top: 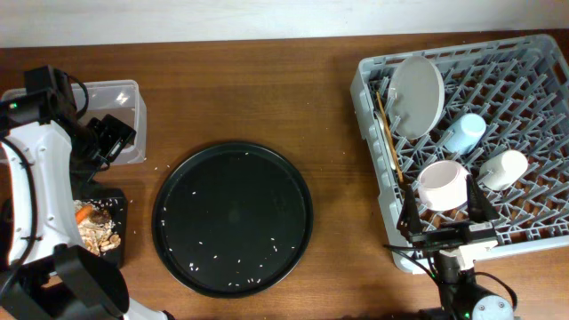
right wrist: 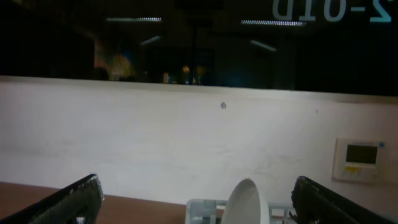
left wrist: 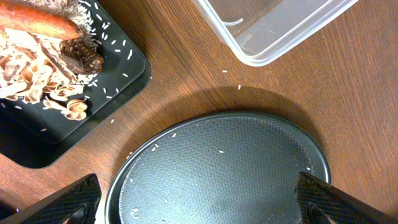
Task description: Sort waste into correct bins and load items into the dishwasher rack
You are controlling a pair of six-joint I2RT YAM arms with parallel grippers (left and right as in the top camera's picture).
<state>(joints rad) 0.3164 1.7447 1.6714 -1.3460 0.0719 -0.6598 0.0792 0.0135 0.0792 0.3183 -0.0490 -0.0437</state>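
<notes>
The left wrist and overhead views both show the carrot and brown scraps in the black bin, near-left on the counter. Left end effector and right end effector gape wide, empty; the plate stands in the rack.

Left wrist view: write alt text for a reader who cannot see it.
A round black tray flecked with rice grains fills the lower frame, between the open left pincer's tips. Upper left, a black bin holds a carrot, brown scraps and rice; upper right, a corner of a clear tub.
</notes>
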